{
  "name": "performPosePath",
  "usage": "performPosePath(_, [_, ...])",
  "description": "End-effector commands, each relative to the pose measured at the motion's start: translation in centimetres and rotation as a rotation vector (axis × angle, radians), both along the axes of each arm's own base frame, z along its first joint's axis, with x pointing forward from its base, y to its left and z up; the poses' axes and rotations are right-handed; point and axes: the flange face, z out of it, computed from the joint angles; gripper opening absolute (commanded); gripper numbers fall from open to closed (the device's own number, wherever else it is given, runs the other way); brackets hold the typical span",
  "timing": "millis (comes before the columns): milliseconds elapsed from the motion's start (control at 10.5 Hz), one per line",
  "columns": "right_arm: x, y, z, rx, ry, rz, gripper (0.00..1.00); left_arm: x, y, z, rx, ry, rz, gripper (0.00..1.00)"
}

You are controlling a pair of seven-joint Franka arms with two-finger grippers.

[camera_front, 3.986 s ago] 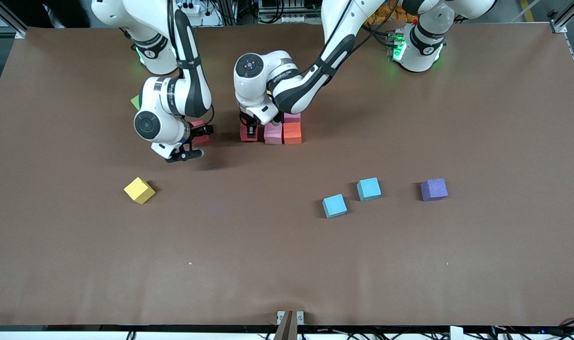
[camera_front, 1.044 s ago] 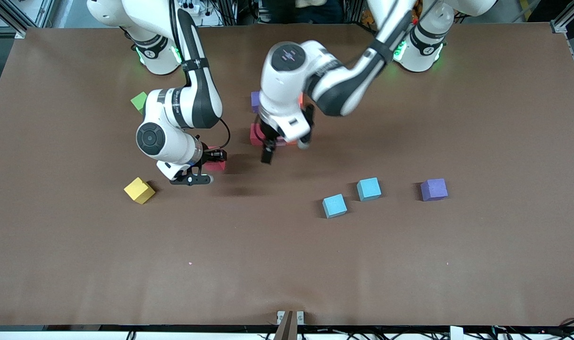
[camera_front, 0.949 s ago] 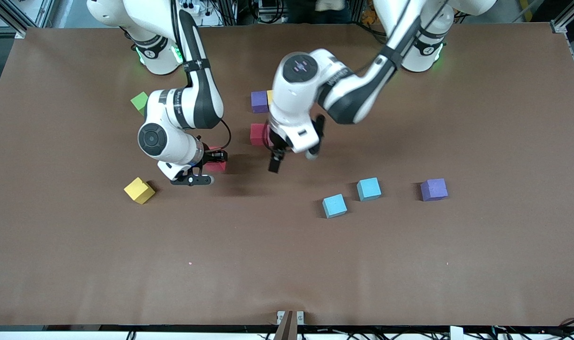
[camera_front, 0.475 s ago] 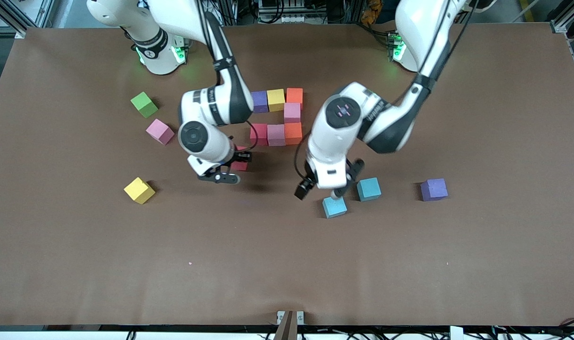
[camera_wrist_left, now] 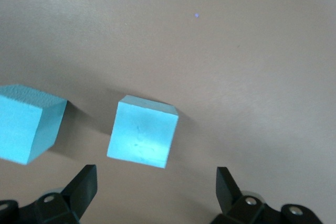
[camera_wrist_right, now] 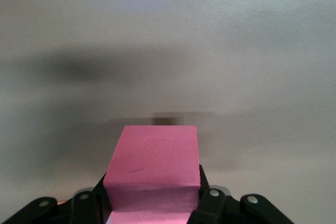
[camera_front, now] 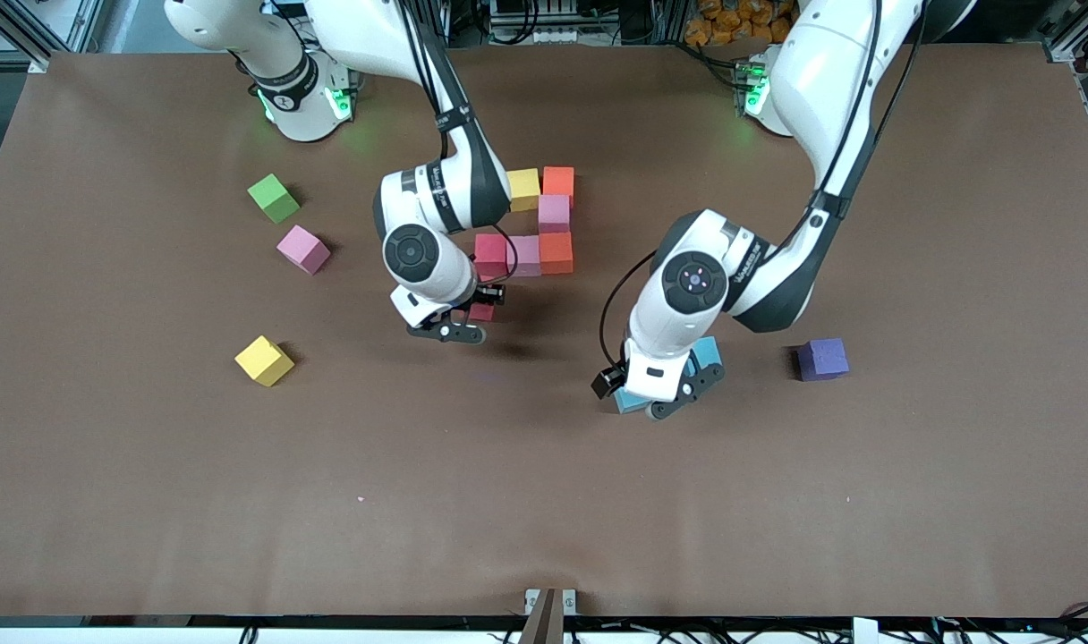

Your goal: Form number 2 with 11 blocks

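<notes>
My right gripper [camera_front: 477, 315] is shut on a red block [camera_front: 483, 311], which hangs over the table beside the figure's red block [camera_front: 490, 253]. In the right wrist view the held block [camera_wrist_right: 152, 153] fills the right gripper [camera_wrist_right: 152, 195]. The figure shows yellow [camera_front: 523, 189], orange [camera_front: 558, 181], pink [camera_front: 554, 213], orange [camera_front: 556, 252] and pink [camera_front: 523, 255] blocks; my right arm covers one end of it. My left gripper [camera_front: 684, 394] is open, well above two light blue blocks [camera_front: 710, 351] [camera_front: 623, 402]. One light blue block [camera_wrist_left: 143, 132] lies just ahead of the left gripper [camera_wrist_left: 156, 192], the other [camera_wrist_left: 26, 124] beside it.
Loose on the brown table [camera_front: 508, 501] toward the right arm's end are a pink block [camera_front: 303, 249], a yellow block [camera_front: 264, 360] and a green cube [camera_front: 274, 198]. A purple block [camera_front: 822, 359] sits toward the left arm's end.
My right arm has carried the red block across to the figure's red end. My left arm has swung from the figure to the light blue blocks and now hangs above them.
</notes>
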Motion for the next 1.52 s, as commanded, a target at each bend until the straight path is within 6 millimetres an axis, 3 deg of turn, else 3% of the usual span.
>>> performPosePath(0, [-0.2,1.1,-0.9,-0.006,-0.005,-0.013,0.0,0.7,0.9,-2.3,0.006,0.016,-0.107,1.0])
performPosePath(380, [-1.8,2.3,-2.5,-0.035,0.01,0.031,0.0,1.8,1.5,-3.2,0.002,0.014,-0.111,1.0])
performPosePath(664, [-3.5,3.4,-3.3,-0.052,0.023,0.063,0.01,2.1,1.3,-4.9,0.003,0.026,-0.104,1.0])
performPosePath(1139, [-3.4,2.4,-3.7,-0.1,0.021,0.102,0.03,2.1,1.2,-7.7,-0.004,0.02,-0.112,0.98])
performPosePath(1329, [-3.3,2.2,-3.8,-0.109,0.019,0.109,0.03,2.2,0.9,-7.9,-0.01,0.011,-0.111,0.44])
performPosePath(1424, [-3.3,2.1,-3.8,-0.115,0.018,0.114,0.03,2.2,0.7,-7.7,-0.013,0.007,-0.109,0.22])
